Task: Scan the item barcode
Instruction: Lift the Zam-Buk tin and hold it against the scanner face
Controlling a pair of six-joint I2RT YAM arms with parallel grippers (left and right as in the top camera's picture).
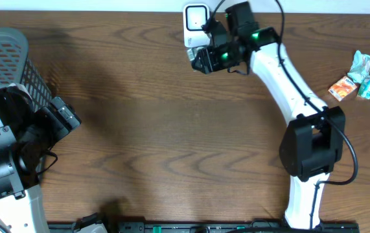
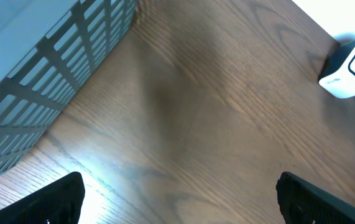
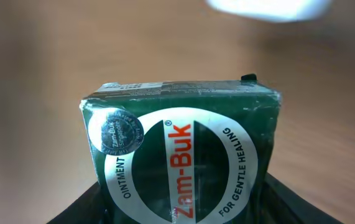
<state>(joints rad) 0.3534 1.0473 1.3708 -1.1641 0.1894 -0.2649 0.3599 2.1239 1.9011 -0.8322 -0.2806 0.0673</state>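
Wood table, green Zam-Buk ointment box

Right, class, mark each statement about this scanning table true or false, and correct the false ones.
1. The right gripper holds a green Zam-Buk box. True.
2. The left gripper grips a packet. False: it is open and empty.
3. The white scanner stands close to the held box. True.
4. The grey basket stands beside the scanner. False: it stands by the left gripper, well away from the scanner.
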